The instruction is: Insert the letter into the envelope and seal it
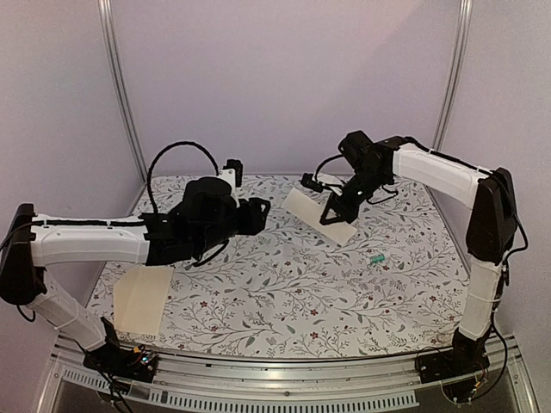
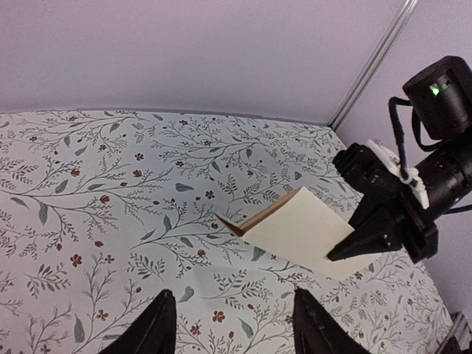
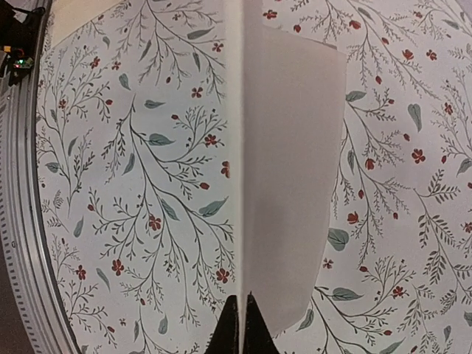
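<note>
Right gripper [image 1: 328, 218] in the overhead view is clamped on the letter [image 1: 300, 205] toward the back right of the flowered table [image 1: 284, 292]. The sheet shows only a plain cream face here. Left gripper [image 1: 263, 210] hangs just to the left of the letter and apart from it. The envelope [image 1: 142, 297] lies flat and plain near the front left edge, well away from both grippers. A small green object [image 1: 376, 257] sits on the cloth to the right.

From the left wrist, the left gripper [image 2: 232, 299] has its jaws parted with nothing between them — only the cloth below. Ahead, the letter [image 2: 302, 228] is folded like a shallow tent, cream on top with a tan inner face at the fold. The right gripper [image 2: 335, 256] pinches its right-hand edge. Whether the letter's low left corner touches the cloth cannot be told.

From the right wrist, the right gripper [image 3: 242, 326] has both fingers pressed together on the letter [image 3: 291, 169], whose folded edge runs straight up the view. No print can be made out — a corner of the envelope [image 3: 74, 15] shows at top left.
</note>
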Controlling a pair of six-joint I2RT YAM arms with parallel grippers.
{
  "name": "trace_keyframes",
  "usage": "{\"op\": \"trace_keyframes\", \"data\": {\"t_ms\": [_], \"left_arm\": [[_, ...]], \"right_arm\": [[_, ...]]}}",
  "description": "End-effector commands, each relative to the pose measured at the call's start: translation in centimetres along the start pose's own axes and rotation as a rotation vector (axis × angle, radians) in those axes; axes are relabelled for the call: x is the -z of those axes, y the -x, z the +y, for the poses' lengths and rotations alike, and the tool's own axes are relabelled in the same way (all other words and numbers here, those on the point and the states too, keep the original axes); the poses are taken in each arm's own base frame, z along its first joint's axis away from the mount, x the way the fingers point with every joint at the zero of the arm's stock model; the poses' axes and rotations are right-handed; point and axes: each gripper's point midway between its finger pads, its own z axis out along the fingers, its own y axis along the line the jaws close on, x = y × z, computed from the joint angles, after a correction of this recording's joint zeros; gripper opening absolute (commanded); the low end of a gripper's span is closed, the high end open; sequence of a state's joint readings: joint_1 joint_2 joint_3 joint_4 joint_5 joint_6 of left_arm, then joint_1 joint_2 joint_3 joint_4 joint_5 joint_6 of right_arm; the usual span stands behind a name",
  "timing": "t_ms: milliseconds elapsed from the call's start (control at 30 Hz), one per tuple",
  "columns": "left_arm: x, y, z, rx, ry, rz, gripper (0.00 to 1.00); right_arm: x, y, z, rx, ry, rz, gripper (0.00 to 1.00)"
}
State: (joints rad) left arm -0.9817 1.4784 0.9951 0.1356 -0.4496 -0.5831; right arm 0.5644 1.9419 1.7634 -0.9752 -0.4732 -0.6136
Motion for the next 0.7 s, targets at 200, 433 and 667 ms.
{"op": "trace_keyframes", "data": {"t_ms": [200,433,667], "left_arm": [[4.3,0.3,7.0,0.135,0.216,-0.074,0.54],[4.4,-1.0,8.0,0.17,0.229,-0.051,0.54],[3.8,-2.4,7.6,0.189,0.207,-0.008,0.52]], "right_arm": [[-6.3,-9.2,2.0,-0.125,0.111,0.317,0.01],[-8.0,-11.3,3.3,-0.216,0.194,0.381,0.04],[-8.8,-12.2,2.9,-0.279,0.18,0.417,0.13]]}}
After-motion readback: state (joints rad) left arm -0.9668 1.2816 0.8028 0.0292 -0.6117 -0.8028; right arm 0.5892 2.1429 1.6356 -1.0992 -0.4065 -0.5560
